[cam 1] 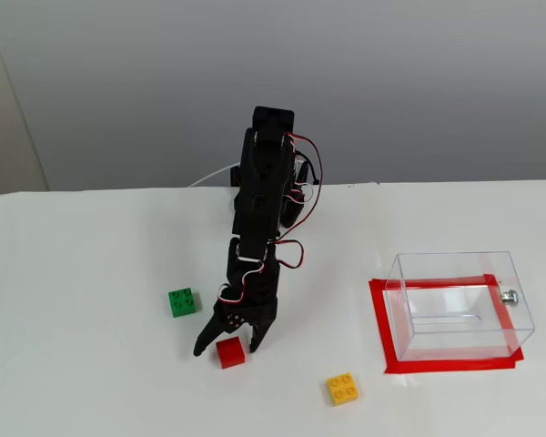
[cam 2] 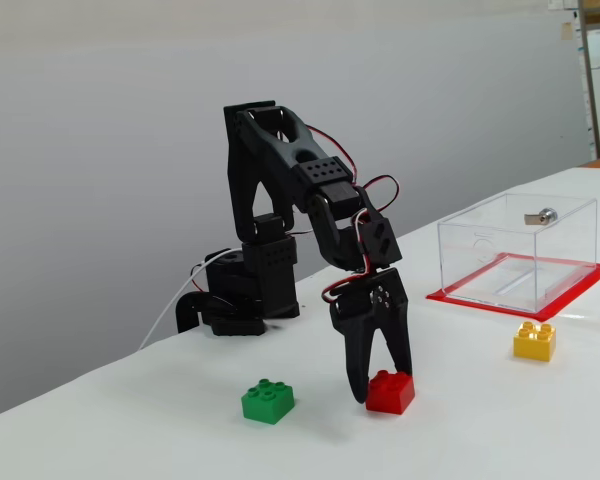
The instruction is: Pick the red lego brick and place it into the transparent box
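Green brick (cam 1: 183, 301) and yellow brick (cam 1: 343, 389) resting well apart on the white desk (cam 1: 73, 273); red tape rectangle (cam 1: 379, 319) on the desk; grey wall (cam 1: 391, 82) behind.
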